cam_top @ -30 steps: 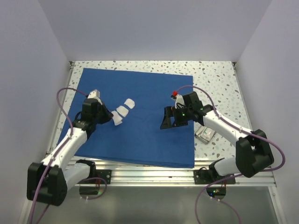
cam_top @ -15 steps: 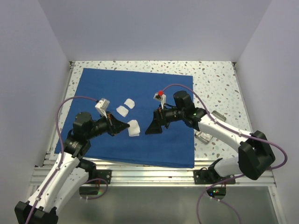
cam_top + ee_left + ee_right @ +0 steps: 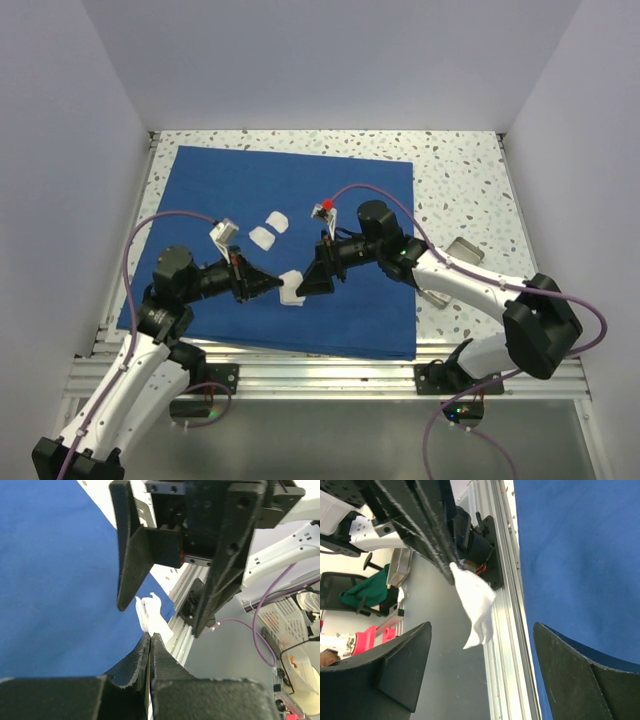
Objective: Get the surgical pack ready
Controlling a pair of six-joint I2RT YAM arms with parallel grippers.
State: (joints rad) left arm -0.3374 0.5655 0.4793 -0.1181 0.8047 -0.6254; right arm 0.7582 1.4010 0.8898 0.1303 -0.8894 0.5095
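Note:
The royal-blue drape lies flat on the table. Two white gauze squares rest on it. My left gripper is shut on a third gauze square and holds it above the drape's near part. The gauze hangs from the shut jaws in the left wrist view. My right gripper is open and faces the left one, its fingers either side of the hanging gauze without touching it. A silver tray shows partly under the right arm. No steel instruments or clear packet are in view.
A grey rectangular piece lies on the speckled table right of the drape. An aluminium rail runs along the near edge. White walls close in the left, right and back sides.
My left gripper has lifted a gauze square off the drape and carried it right and nearer. My right gripper has swung left to meet it, jaws open.

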